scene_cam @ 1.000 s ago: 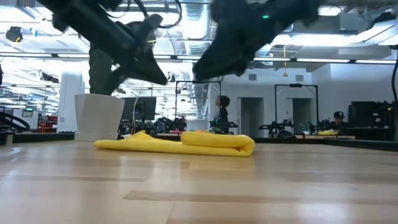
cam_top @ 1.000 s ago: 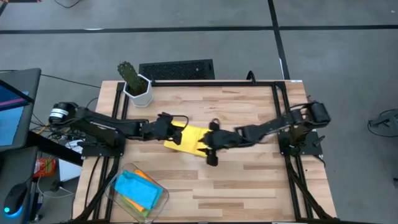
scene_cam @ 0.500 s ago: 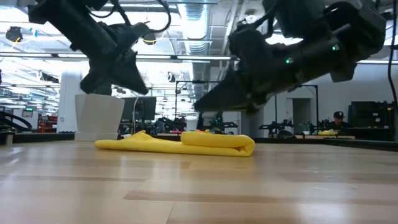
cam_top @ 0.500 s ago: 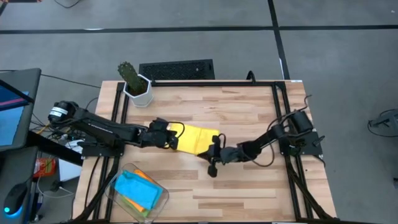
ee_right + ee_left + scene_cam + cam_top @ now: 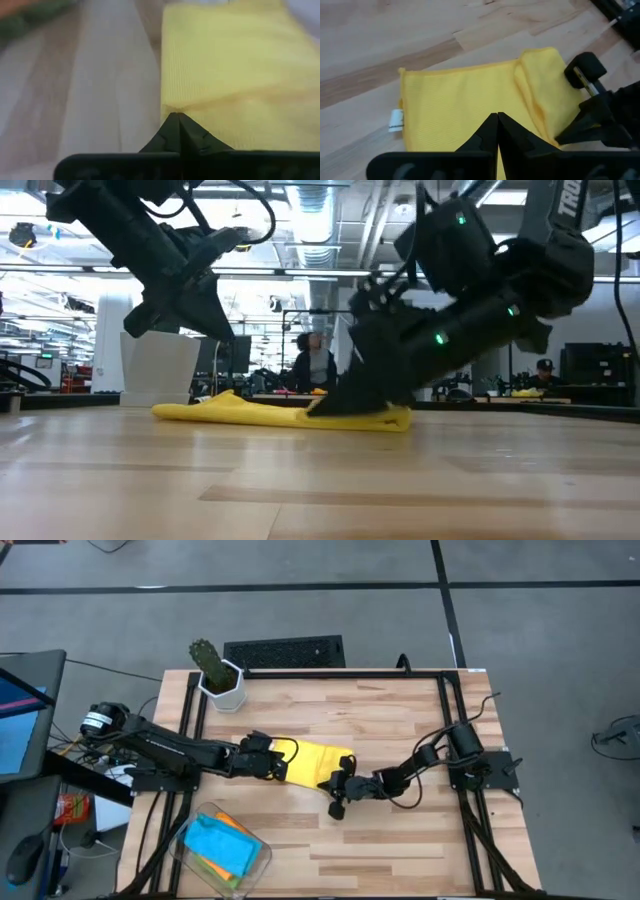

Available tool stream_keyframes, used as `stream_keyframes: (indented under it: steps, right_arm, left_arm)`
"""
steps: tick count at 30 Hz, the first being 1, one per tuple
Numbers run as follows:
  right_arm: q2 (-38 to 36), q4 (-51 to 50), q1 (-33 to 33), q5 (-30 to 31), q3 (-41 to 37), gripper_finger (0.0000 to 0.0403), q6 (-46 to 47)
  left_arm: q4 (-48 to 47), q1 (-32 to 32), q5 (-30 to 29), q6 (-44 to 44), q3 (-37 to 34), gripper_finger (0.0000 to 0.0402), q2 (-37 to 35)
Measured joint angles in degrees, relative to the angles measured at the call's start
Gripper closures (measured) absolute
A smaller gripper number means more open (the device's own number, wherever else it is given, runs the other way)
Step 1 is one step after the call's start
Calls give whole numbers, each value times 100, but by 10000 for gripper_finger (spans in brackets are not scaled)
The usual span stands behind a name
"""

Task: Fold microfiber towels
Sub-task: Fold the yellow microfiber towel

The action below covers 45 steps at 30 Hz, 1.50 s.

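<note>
A yellow microfiber towel (image 5: 312,761) lies folded flat on the wooden table, with a thicker fold at its right end (image 5: 395,415). My right gripper (image 5: 328,783) has come low from the table's right and is shut at that end, near the towel's near corner. My left gripper (image 5: 284,768) is shut and hovers over the towel's left part (image 5: 455,100) without touching it; in the low view it (image 5: 225,335) hangs well above the cloth. A white label (image 5: 396,120) sticks out of the towel's edge. My right gripper pinches the yellow towel's edge (image 5: 172,107) between its two fingertips, at the right end close to the near corner. The cloth puckers at the tips. The fingers slant down from the table's right. The towel stays flat on the table; I cannot tell how many layers are held.
A cactus in a white pot (image 5: 216,675) stands at the far left corner. A clear bin (image 5: 222,845) with blue and orange cloths sits at the near left edge. A black mat (image 5: 284,652) lies beyond the far edge. A person (image 5: 315,365) shows in the room behind.
My right gripper has dropped from above the towel to the table at its right end, tipped lower, and shut on the cloth's edge. My left gripper has drifted slightly toward the table's left and down, staying shut. The towel has kept its place.
</note>
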Motion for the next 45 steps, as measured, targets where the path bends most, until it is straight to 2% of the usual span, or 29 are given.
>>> stream_keyframes:
  steps: [5,9,14,20,24,32,36,41,45]
  right_arm:
    - [170,22,4,-108,49,372,141]
    - [93,-34,3,-122,41,372,29]
    - [-549,-119,5,-140,23,378,-483]
    - [-1362,-202,20,-80,31,361,-796]
    - [-1726,-554,20,54,35,341,-800]
    - [-1888,-1469,21,52,27,320,-689]
    - [-1891,-1648,23,28,29,320,-576]
    - [-1891,-1668,24,19,29,320,-539]
    - [-1891,-1879,59,10,31,321,-325]
  left_arm:
    - [-97,0,105,-52,-2,401,71]
    - [-178,-2,345,-104,-2,401,85]
    - [-573,-43,741,-582,-2,401,-149]
    - [-1370,-376,402,-1112,-2,396,-206]
    - [-1607,-519,512,-1439,-30,354,25]
    - [-1253,-671,474,-2255,-203,221,583]
    - [-1180,-671,463,-2453,-203,190,957]
    - [-1014,-671,461,-2435,-182,197,1345]
    - [-1008,-669,457,-2527,-183,245,1390]
